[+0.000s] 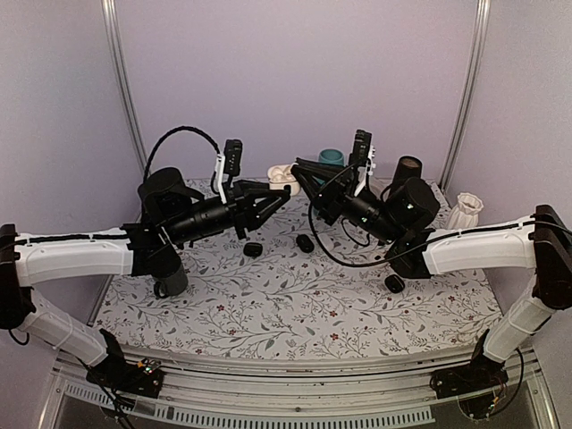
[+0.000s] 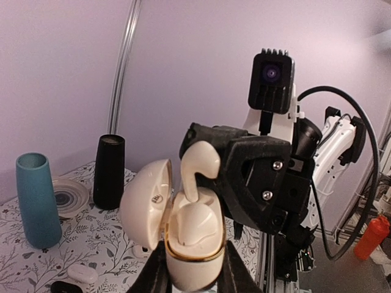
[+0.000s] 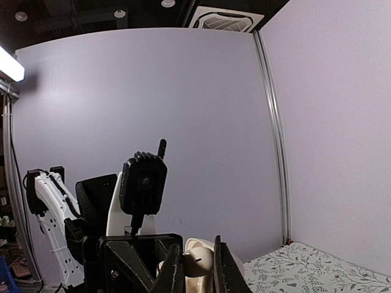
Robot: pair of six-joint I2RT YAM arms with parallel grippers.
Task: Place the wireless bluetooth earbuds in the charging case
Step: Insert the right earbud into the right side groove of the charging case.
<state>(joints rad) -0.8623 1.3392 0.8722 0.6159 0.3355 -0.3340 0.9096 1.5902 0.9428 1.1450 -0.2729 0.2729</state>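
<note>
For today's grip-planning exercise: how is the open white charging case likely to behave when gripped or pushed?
The charging case looks glossy and rounded, so it may slip in the left gripper. Its lid hangs open on a hinge, so a push would probably swing it.

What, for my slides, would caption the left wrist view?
Left jaws grip the open case; right jaws hold an earbud at its socket.

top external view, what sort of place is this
Likely a robotics lab booth: plain lilac panels on metal poles wall in a floral-covered table, the left arm and right arm are bolted at its near edge, and the right wrist view shows a ceiling vent.
</note>
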